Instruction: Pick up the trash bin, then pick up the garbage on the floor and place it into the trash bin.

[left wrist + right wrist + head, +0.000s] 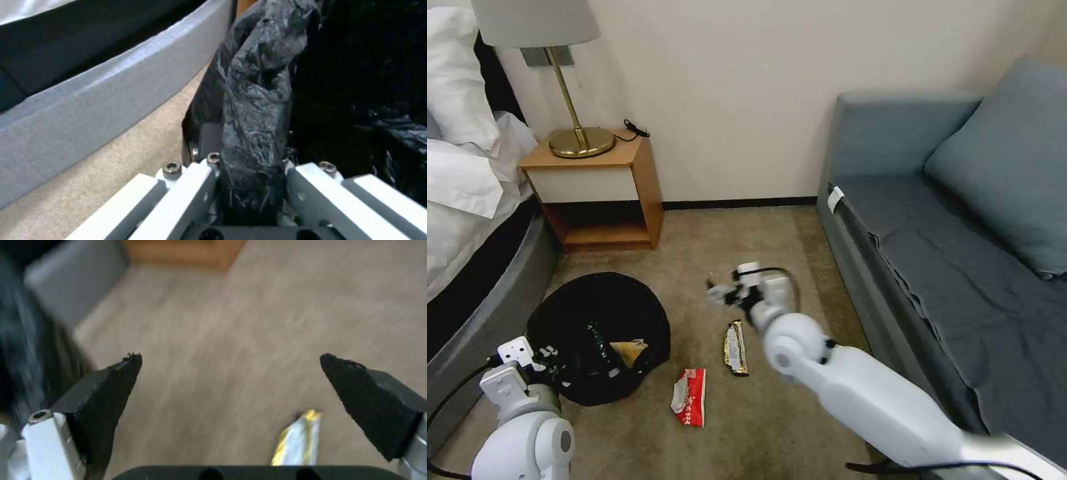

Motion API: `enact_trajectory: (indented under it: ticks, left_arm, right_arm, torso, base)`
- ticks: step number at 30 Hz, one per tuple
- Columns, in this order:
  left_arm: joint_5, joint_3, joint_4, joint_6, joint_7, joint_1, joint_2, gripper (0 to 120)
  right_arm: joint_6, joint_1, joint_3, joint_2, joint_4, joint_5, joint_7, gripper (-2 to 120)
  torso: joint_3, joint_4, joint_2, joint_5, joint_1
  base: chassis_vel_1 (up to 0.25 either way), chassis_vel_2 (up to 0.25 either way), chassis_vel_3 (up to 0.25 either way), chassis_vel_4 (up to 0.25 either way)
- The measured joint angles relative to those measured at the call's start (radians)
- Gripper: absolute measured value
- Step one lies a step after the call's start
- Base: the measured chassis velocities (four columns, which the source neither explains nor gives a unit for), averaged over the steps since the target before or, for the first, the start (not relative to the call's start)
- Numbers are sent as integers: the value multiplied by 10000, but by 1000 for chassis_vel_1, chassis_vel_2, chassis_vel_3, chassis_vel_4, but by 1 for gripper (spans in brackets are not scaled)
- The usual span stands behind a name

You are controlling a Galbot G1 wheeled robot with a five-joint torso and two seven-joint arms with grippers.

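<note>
Right gripper (231, 360) hovers spread above snack bar wrapper (298, 440).

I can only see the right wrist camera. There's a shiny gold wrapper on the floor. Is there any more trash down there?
Observer: Yes, a red-and-white wrapper lies on the floor beside the bin.
Operator: Is anything in the bin yet?
Observer: Yes, a tan wrapper sits inside it.
Operator: Who's holding the bin?
Observer: The left end effector is clamped on the black bag at the rim.
</note>
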Motion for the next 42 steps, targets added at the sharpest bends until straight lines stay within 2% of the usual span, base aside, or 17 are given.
enact_trajectory:
  ticks: [1, 4, 6, 8, 14, 24, 31, 38, 42]
  left_arm:
    - [0, 0, 0, 0, 0, 0, 0, 3]
    - [20, -74, -24, -17, -7, 32, 0, 3]
    - [21, -85, -25, -22, -2, 32, 0, 3]
    - [86, -103, 26, -64, -6, 27, 0, 3]
    - [199, -99, 216, -139, -4, -26, 0, 3]
    - [228, -131, 360, -230, -4, -14, 0, 3]
    - [262, -103, 405, -255, -2, -15, 0, 3]
    - [300, -60, 424, -266, 3, -15, 0, 3]
    - [328, -54, 451, -304, 8, -3, 0, 3]
  right_arm:
    - [0, 0, 0, 0, 0, 0, 0, 100]
    - [-445, 897, -1586, 747, -1315, 958, 68, 100]
    - [-602, 1045, -1944, 900, -1576, 1210, 52, 100]
    - [-1079, 1385, -3217, 1286, -2325, 1786, -106, 100]
    - [-1144, 1185, -5092, 2025, -3641, 1584, -351, 100]
    - [-727, 1075, -5814, 2867, -5100, 859, -818, 100]
    - [-530, 1088, -5855, 3065, -5701, 684, -1024, 99]
    - [-293, 1054, -5902, 3274, -6449, 366, -1225, 86]
    - [-150, 1015, -5879, 3351, -6789, 205, -1357, 71]
  torso:
    - [0, 0, 0, 0, 0]
    - [0, 1, 0, 1, 0]
    - [-1, 1, 0, 2, 0]
    - [0, 0, 0, 4, 0]
    - [-1, -1, -1, 3, 0]
    - [-1, -1, 0, 3, -1]
    - [-1, -1, 0, 3, 0]
    - [-1, -2, 0, 4, -1]
    - [-1, -2, 1, 4, -1]
  base:
    - [0, 0, 0, 0]
    - [0, 0, 0, 0]
    - [0, 0, 0, 0]
    - [0, 0, 0, 0]
    - [0, 0, 0, 0]
    - [0, 0, 0, 0]
    - [0, 0, 0, 0]
    - [0, 0, 0, 0]
    - [0, 0, 0, 0]
